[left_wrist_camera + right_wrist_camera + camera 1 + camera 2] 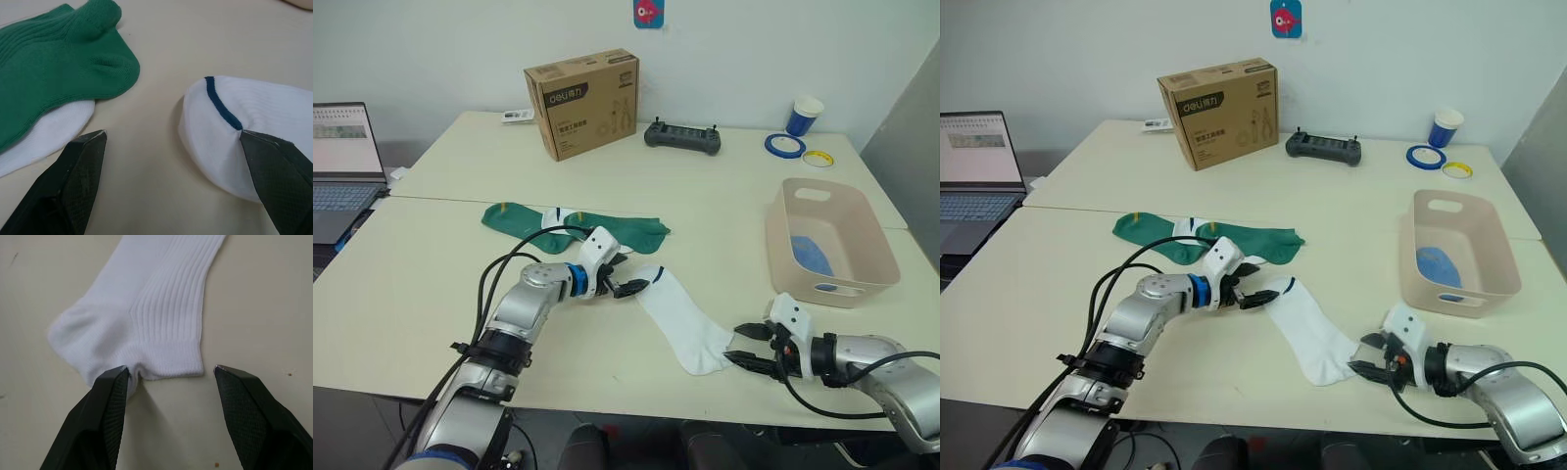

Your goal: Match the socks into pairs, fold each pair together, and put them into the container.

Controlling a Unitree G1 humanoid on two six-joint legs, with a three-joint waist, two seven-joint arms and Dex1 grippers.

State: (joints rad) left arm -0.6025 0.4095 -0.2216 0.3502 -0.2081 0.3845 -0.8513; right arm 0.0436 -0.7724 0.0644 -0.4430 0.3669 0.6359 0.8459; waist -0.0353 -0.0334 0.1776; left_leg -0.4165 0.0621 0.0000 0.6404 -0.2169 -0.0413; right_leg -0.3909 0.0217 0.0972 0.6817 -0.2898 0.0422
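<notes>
A white sock [680, 318] lies stretched out flat on the table, its toe end marked by a dark blue stripe [221, 105]. My left gripper [631, 276] stands open at that toe end, one finger [276, 169] touching the sock. At the sock's cuff [161, 347] my right gripper [741, 346] is also open, straddling the cuff edge, with one finger [105, 416] against it. Two dark green socks [626, 230] lie behind, overlapping another white sock [553, 217]. The pinkish-beige container [874, 235] sits at the right with a light blue sock [811, 255] inside.
A brown cardboard box [582, 103] stands at the back, with a black controller [682, 137], a blue cup [806, 115] and tape rolls [784, 145] to its right. A laptop [342, 166] sits at the far left. The table's front edge runs just below my right gripper.
</notes>
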